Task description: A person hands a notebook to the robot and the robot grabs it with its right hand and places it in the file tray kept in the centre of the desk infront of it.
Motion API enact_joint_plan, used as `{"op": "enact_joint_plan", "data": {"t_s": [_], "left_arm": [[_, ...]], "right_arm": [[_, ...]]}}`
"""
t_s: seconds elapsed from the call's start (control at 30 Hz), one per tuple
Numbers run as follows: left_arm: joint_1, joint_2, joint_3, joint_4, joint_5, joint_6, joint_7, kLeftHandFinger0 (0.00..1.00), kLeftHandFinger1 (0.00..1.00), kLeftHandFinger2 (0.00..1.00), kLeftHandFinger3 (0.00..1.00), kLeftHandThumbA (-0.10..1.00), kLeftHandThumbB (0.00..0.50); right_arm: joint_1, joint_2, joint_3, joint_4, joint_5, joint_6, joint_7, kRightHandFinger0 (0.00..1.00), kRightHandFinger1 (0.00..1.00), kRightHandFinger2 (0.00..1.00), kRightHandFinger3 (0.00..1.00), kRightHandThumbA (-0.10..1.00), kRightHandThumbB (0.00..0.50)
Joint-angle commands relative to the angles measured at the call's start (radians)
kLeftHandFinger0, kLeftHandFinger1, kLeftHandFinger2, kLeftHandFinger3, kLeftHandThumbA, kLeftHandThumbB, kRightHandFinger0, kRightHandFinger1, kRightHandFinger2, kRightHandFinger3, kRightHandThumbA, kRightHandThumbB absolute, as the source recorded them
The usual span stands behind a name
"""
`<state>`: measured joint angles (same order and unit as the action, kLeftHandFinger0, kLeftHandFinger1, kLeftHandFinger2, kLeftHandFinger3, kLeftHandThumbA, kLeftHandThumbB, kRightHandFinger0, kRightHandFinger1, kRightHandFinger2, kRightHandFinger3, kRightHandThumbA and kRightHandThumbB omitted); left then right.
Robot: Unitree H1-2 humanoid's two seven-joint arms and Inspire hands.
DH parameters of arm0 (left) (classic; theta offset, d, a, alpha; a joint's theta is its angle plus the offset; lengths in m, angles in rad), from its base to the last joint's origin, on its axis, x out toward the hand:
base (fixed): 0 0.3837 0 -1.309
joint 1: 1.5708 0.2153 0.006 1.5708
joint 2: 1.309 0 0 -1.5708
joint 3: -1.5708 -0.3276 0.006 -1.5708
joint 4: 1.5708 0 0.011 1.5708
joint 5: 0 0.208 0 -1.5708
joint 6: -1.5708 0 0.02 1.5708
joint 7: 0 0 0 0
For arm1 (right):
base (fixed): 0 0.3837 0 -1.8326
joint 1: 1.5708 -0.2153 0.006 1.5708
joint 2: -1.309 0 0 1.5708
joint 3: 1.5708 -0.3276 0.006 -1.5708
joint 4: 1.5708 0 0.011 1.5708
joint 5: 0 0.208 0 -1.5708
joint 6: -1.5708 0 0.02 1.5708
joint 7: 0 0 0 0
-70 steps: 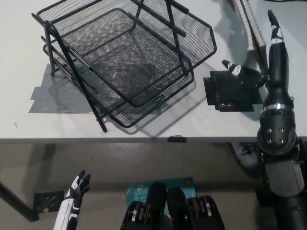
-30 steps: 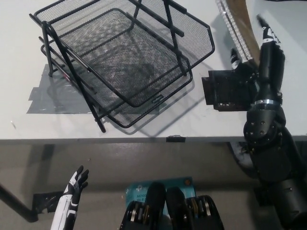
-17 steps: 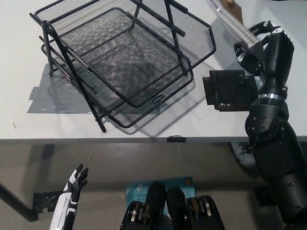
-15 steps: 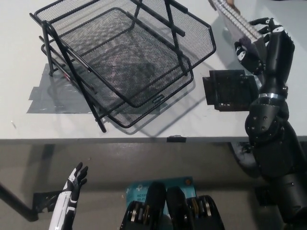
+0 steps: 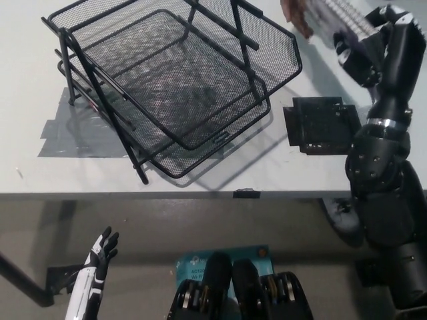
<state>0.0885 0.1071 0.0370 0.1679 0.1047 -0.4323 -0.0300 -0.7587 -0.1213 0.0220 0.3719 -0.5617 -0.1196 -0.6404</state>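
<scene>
Lower left, below the desk edge, we note the white left hand (image 5: 100,252) resting low with its fingers spread and nothing in it. On the grey desk (image 5: 200,175) above, strips of grey tape (image 5: 73,137) lie under the left side of the file tray (image 5: 177,83), a black wire-mesh stack of tiers set at a slant, sitting left of centre in our view; its baskets hold nothing that we can see. A small black tab (image 5: 245,194) sits on the desk's front edge just below the tray. Right of the tray, apart from it, a flat black square object (image 5: 322,127) lies on the desk. Top right, a person's hand (image 5: 295,15) reaches in at the frame's upper edge, holding one end of the notebook (image 5: 343,12), whose spiral binding shows as a pale ridged strip. The black right hand (image 5: 375,41) is raised at the far right with fingers curled around the notebook's other end; we cannot tell how firm the grasp is. The notebook is in the air, above the desk's far right corner, well away from the tray.
</scene>
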Motion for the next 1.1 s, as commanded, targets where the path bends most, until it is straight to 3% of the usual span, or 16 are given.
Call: {"op": "enact_joint_plan", "data": {"t_s": [0.0, 0.1, 0.2, 0.23, 0.27, 0.43, 0.5, 0.7, 0.93, 1.07], "left_arm": [[0.013, 0.012, 0.007, -0.015, 0.006, -0.035, 0.019, 1.0, 1.0, 1.0, 1.0, 1.0, 0.36], [0.019, 0.013, 0.009, -0.019, 0.009, -0.034, 0.02, 0.99, 1.0, 1.0, 1.0, 1.0, 0.351], [0.021, 0.01, 0.01, -0.022, 0.0, -0.034, 0.016, 0.96, 1.0, 1.0, 1.0, 1.0, 0.353], [0.021, 0.011, 0.01, -0.023, -0.004, -0.032, 0.014, 0.95, 1.0, 1.0, 1.0, 1.0, 0.352], [0.021, 0.012, 0.011, -0.023, -0.005, -0.032, 0.013, 0.94, 1.0, 1.0, 1.0, 1.0, 0.351], [0.023, 0.015, 0.01, -0.019, 0.002, -0.038, 0.017, 0.92, 1.0, 1.0, 1.0, 1.0, 0.343], [0.025, 0.015, 0.01, -0.02, 0.004, -0.038, 0.016, 0.92, 1.0, 1.0, 1.0, 1.0, 0.341], [0.023, 0.019, 0.009, -0.021, 0.005, -0.038, 0.015, 0.92, 1.0, 1.0, 1.0, 1.0, 0.343], [0.015, 0.023, 0.007, -0.022, -0.009, -0.036, 0.003, 0.94, 1.0, 1.0, 1.0, 1.0, 0.338], [0.013, 0.023, 0.006, -0.027, -0.004, -0.034, 0.004, 0.95, 1.0, 1.0, 1.0, 1.0, 0.326]], "right_arm": [[-0.065, -0.018, -0.043, -0.125, -0.008, -0.036, -0.061, 0.0, 0.0, 0.22, 0.26, 0.8, 0.0], [-0.073, -0.033, -0.06, -0.174, -0.032, -0.03, -0.072, 0.0, 0.0, 0.2, 0.3, 0.78, 0.0], [-0.08, -0.042, -0.08, -0.221, -0.047, -0.027, -0.078, 0.0, 0.0, 0.09, 0.23, 0.73, 0.0], [-0.085, -0.05, -0.089, -0.24, -0.051, -0.034, -0.082, 0.0, 0.0, 0.01, 0.16, 0.7, 0.0], [-0.088, -0.054, -0.098, -0.258, -0.05, -0.037, -0.079, 0.0, 0.0, 0.0, 0.11, 0.74, 0.0], [-0.097, -0.069, -0.12, -0.327, -0.069, -0.012, -0.066, 0.0, 0.0, 0.0, 0.0, 0.81, 0.0], [-0.1, -0.077, -0.122, -0.352, -0.08, -0.018, -0.06, 0.0, 0.0, 0.0, 0.0, 0.77, 0.0], [-0.097, -0.09, -0.078, -0.446, -0.135, -0.023, 0.004, 0.0, 0.0, 0.0, 0.0, 0.81, 0.0], [-0.092, -0.1, 0.034, -0.516, -0.23, -0.072, 0.056, 0.0, 0.0, 0.0, 0.0, 0.65, 0.0], [-0.096, -0.1, 0.081, -0.546, -0.283, -0.069, 0.081, 0.0, 0.0, 0.0, 0.0, 0.71, 0.0]]}}
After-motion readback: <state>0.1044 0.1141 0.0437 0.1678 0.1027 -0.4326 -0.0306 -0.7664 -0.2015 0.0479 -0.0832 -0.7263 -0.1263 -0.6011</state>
